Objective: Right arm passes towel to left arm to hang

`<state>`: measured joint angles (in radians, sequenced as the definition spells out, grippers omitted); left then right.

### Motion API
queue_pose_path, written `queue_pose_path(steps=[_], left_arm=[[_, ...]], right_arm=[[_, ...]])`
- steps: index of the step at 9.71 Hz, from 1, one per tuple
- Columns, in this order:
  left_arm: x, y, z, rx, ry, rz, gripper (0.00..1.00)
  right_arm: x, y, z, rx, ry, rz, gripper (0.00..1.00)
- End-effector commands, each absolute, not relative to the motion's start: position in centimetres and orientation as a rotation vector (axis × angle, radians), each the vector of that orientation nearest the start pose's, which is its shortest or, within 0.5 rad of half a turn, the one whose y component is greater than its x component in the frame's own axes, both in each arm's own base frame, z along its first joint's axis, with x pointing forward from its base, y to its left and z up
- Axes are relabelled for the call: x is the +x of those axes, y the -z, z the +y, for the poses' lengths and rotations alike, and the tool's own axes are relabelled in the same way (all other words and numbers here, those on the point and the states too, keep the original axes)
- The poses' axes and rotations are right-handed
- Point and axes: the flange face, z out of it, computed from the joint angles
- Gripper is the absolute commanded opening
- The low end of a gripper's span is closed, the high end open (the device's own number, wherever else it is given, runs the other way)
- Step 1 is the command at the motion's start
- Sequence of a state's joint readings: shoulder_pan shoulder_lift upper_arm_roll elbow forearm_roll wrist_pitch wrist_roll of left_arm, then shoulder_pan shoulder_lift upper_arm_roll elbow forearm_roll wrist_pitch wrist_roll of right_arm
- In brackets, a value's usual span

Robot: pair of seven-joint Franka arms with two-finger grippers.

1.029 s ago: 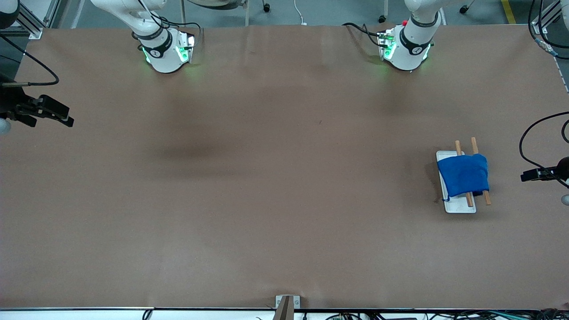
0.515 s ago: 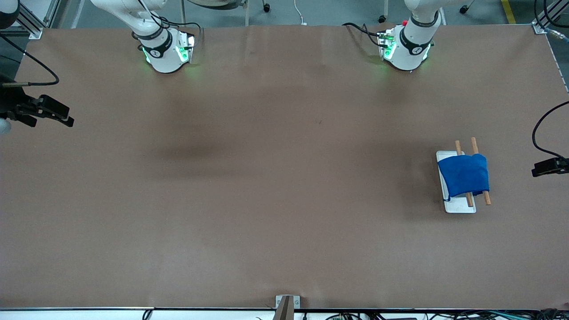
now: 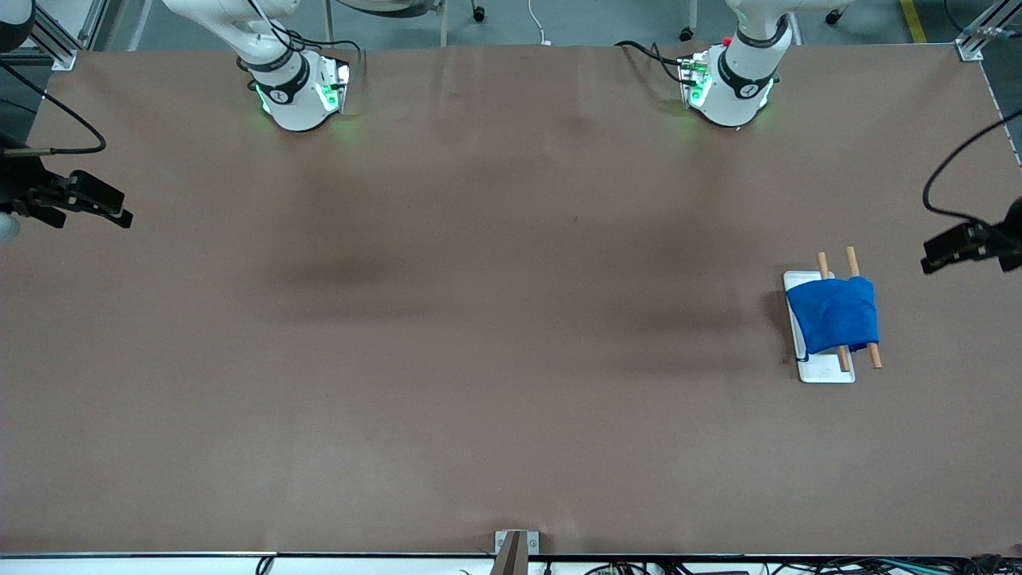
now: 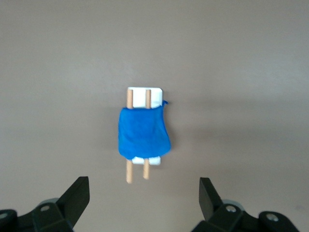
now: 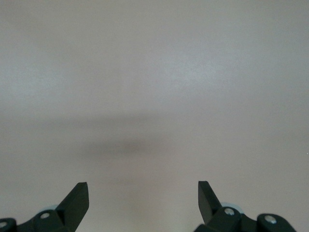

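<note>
The towel hangs draped over two wooden rods that stand side by side on a white base, toward the left arm's end of the table. The cloth covers the middle of both rods, and their ends stick out at either side of it. One end of the white base shows bare past the towel's edge.

The left gripper is up in the air over the table's edge at the left arm's end, off to the side of the towel and well apart from it, touching nothing. Its fingers stand wide apart and hold nothing. In the left wrist view the towel sits between the two spread fingertips and well below them, with the rods and the white base plain to see under it.

The right gripper waits over the table's edge at the right arm's end, a whole table's length from the towel. Its fingers are also wide apart and empty.

The front view shows both arm bases, the left arm and the right arm, which neither wrist view shows. The right wrist view shows only bare brown table with a faint shadow, and no towel. The left wrist view and the front view show a thin blue loop at one corner of the towel, by the base.
</note>
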<state>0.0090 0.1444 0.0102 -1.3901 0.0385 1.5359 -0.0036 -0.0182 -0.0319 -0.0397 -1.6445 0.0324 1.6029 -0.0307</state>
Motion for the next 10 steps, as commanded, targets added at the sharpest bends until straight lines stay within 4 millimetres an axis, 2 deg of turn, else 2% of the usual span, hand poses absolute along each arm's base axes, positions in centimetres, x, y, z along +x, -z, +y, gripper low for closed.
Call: queue_pose_path(steps=[1, 3, 5, 6, 7, 10], left_arm=[[57.1, -62.5, 0.3, -3.181, -0.130, -0.091, 1.00], [55.0, -64.3, -1.7, -3.183, -0.119, -0.096, 1.00], [53.0, -65.1, -2.6, -3.180, -0.107, -0.152, 1.00], [51.9, -64.8, -3.6, -3.178, -0.095, -0.135, 1.00], [51.3, -64.6, -4.6, -3.174, -0.088, -0.119, 1.00], [50.6, -65.5, -5.4, -3.161, -0.078, -0.167, 1.00]], right_arm=[[53.8, -61.2, -3.2, -3.113, -0.007, 0.037, 1.00], [53.8, -61.2, -3.1, -3.112, -0.007, 0.035, 1.00], [53.8, -61.2, -3.1, -3.114, -0.007, 0.035, 1.00], [53.8, -61.2, -3.1, -3.114, -0.005, 0.035, 1.00], [53.8, -61.2, -3.1, -3.112, -0.005, 0.035, 1.00], [53.8, -61.2, -3.1, -3.114, -0.007, 0.035, 1.00]])
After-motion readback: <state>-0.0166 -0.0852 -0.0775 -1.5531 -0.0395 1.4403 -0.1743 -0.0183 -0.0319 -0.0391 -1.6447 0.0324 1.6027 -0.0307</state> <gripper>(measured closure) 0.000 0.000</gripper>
